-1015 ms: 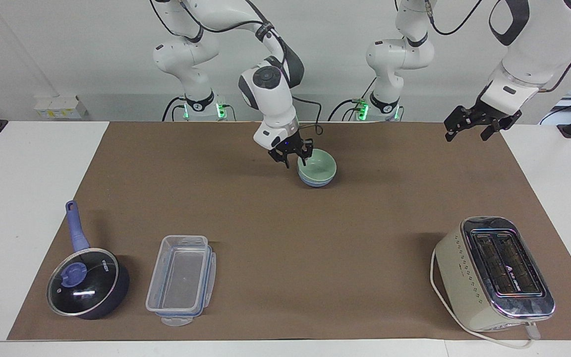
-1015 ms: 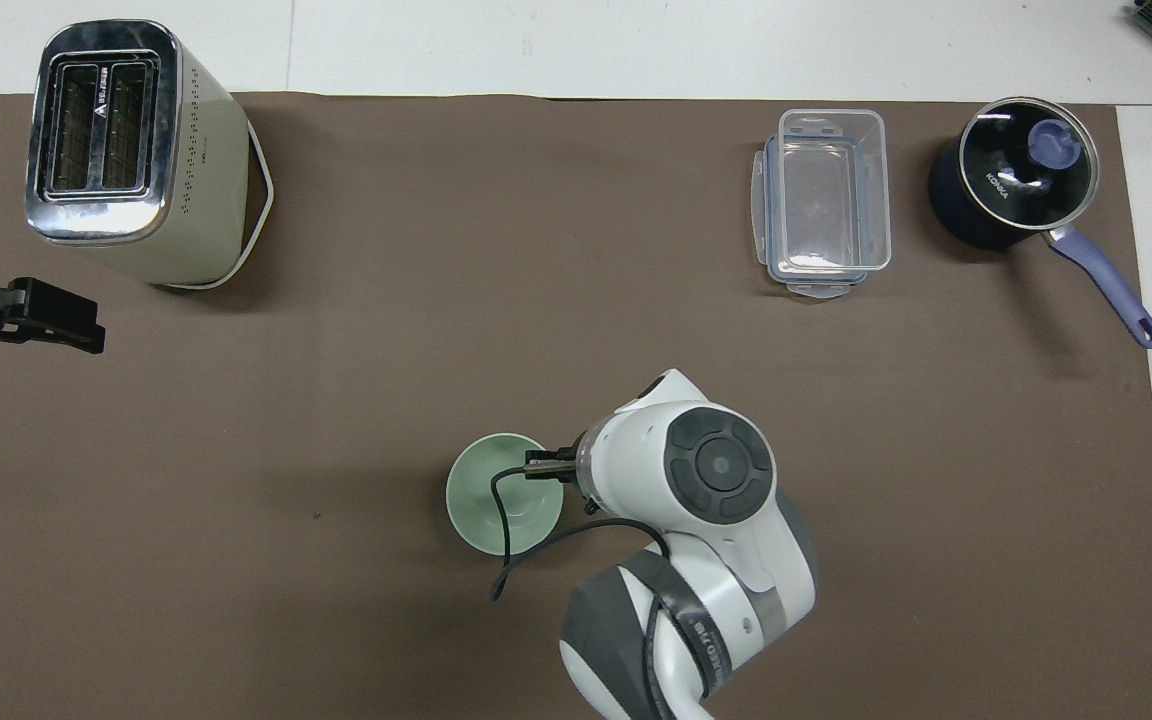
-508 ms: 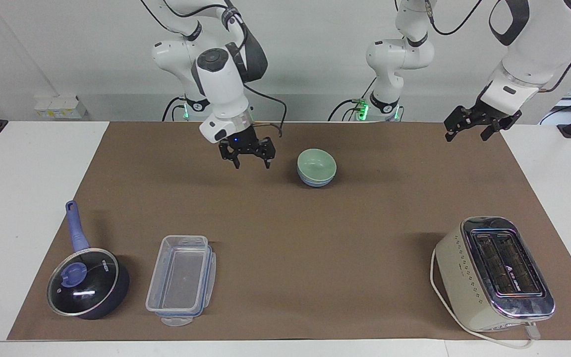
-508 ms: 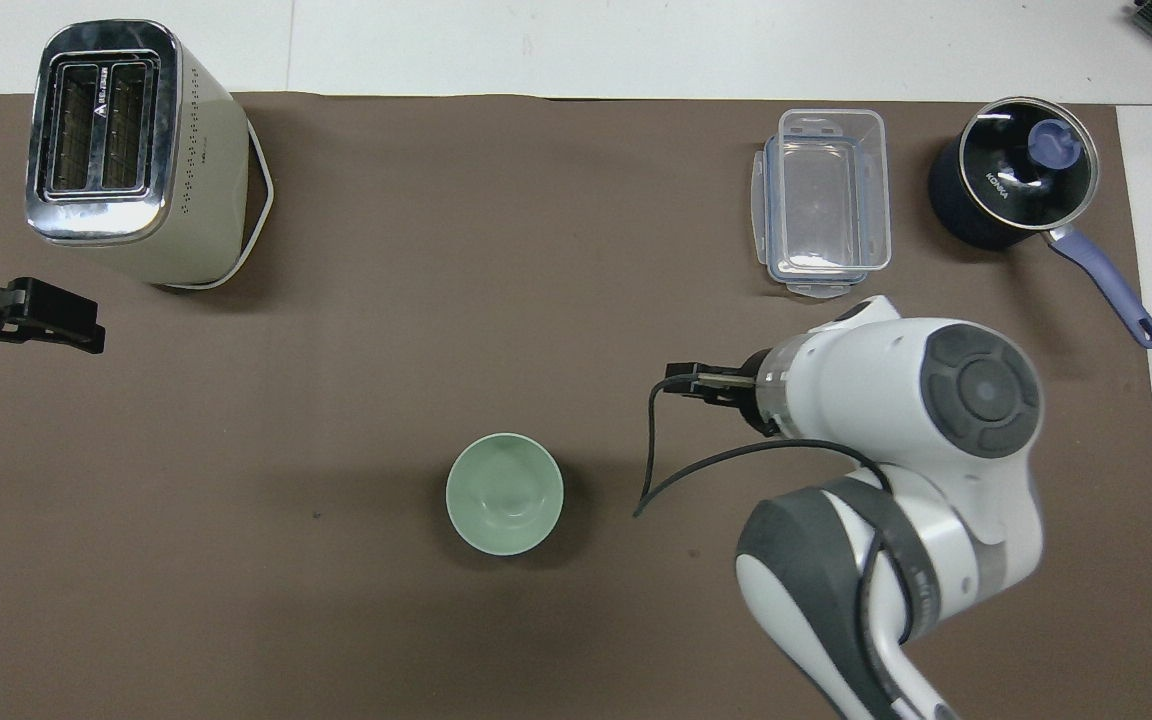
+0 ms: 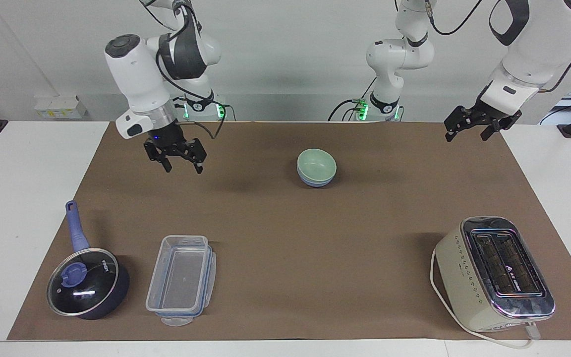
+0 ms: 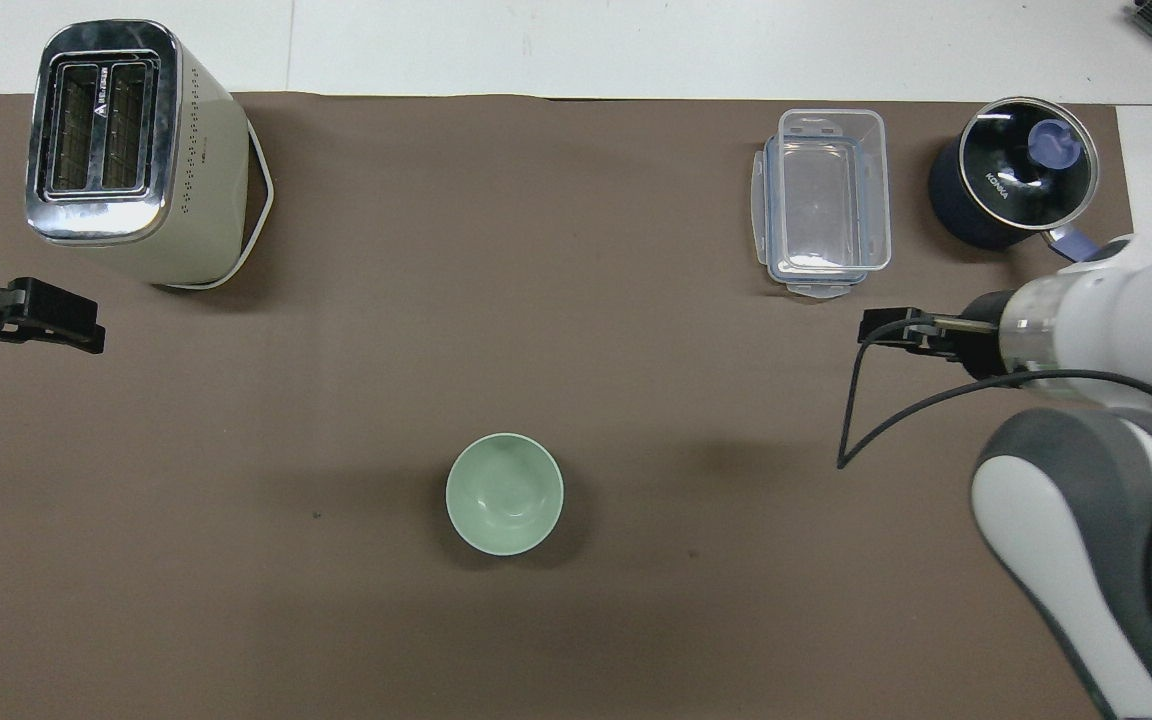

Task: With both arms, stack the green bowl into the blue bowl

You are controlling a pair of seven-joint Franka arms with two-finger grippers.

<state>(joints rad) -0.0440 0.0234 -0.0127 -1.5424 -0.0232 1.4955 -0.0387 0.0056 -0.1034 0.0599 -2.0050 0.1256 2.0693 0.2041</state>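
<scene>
The green bowl [image 5: 316, 163] sits nested inside the blue bowl [image 5: 315, 182] on the brown mat, near the robots' side at mid-table. In the overhead view only the green bowl [image 6: 504, 493] shows; the blue bowl is hidden under it. My right gripper [image 5: 184, 168] is open and empty, raised over bare mat well away from the bowls, toward the right arm's end; it also shows in the overhead view [image 6: 881, 327]. My left gripper [image 5: 465, 137] is open and empty, waiting raised over the mat's edge at the left arm's end; it also shows in the overhead view [image 6: 76, 325].
A cream toaster [image 5: 493, 272] stands at the left arm's end, farther from the robots than the bowls. A clear plastic container [image 5: 181, 280] and a dark lidded saucepan with a blue handle [image 5: 85, 280] stand at the right arm's end, also farther out.
My right gripper has left the green bowl's rim and swung up and away toward the right arm's end. The green bowl stays nested in the blue bowl. The left arm has not moved.
</scene>
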